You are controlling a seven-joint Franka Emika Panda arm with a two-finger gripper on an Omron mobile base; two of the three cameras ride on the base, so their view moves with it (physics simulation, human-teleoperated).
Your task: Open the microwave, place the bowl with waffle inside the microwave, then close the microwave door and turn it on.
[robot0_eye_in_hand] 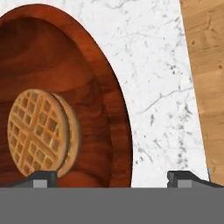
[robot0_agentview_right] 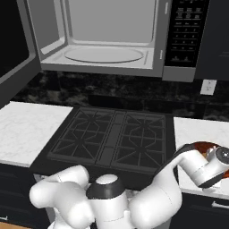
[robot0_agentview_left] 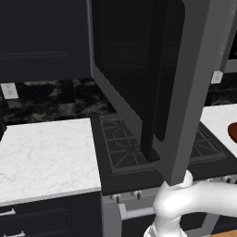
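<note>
The microwave hangs above the stove with its cavity showing and a glass turntable inside. The microwave door is swung wide open toward me, its dark bar handle facing left. The reddish-brown bowl sits on the white counter right of the stove, holding a round golden waffle. The same bowl peeks out from behind my wrist, and the bowl also shows at the right edge of the left base view. My gripper is open just above it, its fingertips straddling the bowl's near rim. Nothing is held.
The black stove lies below the microwave. White marble counters flank it on the left and right. The microwave's control panel is on its right side. The counter's edge and wooden floor lie just beyond the bowl.
</note>
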